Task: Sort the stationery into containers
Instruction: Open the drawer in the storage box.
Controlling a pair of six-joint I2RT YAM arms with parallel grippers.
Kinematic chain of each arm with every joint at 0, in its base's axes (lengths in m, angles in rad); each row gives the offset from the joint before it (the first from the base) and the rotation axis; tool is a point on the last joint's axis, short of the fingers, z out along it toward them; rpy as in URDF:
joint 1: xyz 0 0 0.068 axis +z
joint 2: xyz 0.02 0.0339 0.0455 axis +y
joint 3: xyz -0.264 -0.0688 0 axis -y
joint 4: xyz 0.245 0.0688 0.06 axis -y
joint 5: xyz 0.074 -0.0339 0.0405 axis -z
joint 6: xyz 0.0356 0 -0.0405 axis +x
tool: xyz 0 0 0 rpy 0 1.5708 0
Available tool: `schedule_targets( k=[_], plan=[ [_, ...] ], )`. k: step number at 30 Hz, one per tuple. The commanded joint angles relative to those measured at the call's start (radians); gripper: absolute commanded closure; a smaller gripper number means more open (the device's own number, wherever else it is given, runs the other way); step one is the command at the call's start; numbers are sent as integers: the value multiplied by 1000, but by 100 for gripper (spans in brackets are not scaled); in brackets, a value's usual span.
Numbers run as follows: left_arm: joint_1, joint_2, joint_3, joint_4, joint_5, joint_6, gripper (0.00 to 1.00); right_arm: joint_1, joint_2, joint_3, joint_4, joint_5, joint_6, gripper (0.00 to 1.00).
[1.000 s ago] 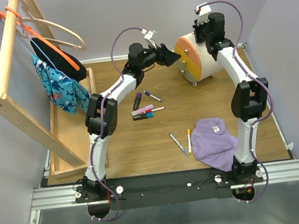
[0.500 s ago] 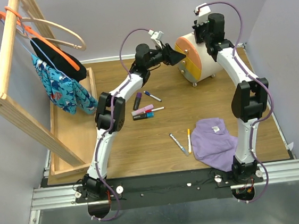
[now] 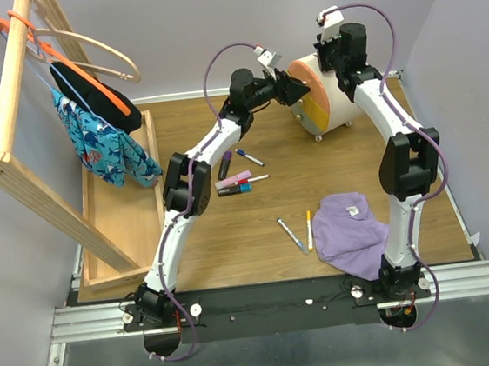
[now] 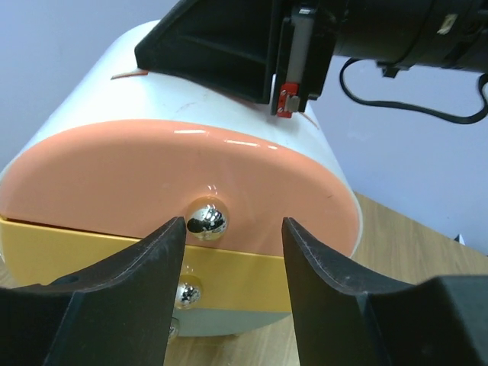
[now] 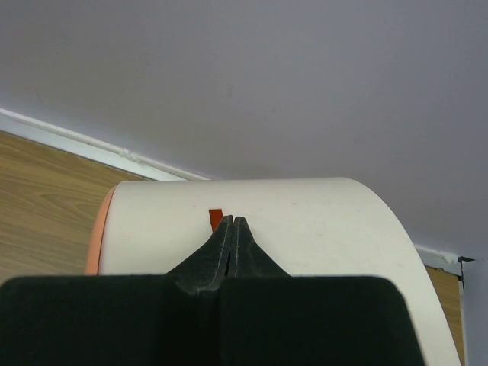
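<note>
Having reached across the bench (image 3: 232,232) to the drawer unit (image 3: 333,95), the left arm (image 3: 214,138) narrows its open jaws either side of the orange drawer (image 4: 137,179) knob (image 4: 207,219), the right arm (image 3: 380,103) resting shut jaws atop the unit, pens (image 3: 237,182) lying unsorted well short of it.

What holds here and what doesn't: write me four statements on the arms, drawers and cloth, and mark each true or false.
1. The left end effector has its fingers open either side of the knob of the orange drawer. True.
2. The orange drawer is pulled out. False: it looks closed.
3. The right end effector is shut above the drawer unit. True.
4. The purple cloth lies in the wooden tray. False: it lies on the table, near right part.
</note>
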Motion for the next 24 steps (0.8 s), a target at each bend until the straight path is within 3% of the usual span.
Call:
schedule_targets(
  k=[1, 9, 24],
  plan=[
    [-19, 42, 51, -48, -69, 59, 40, 9, 69, -68, -292, 30, -5, 99],
    [-33, 77, 117, -79, -124, 90, 43, 9, 66, -72, -287, 34, -4, 99],
    [-24, 52, 86, -61, -140, 65, 50, 9, 86, -68, -284, 27, 5, 99]
  ],
)
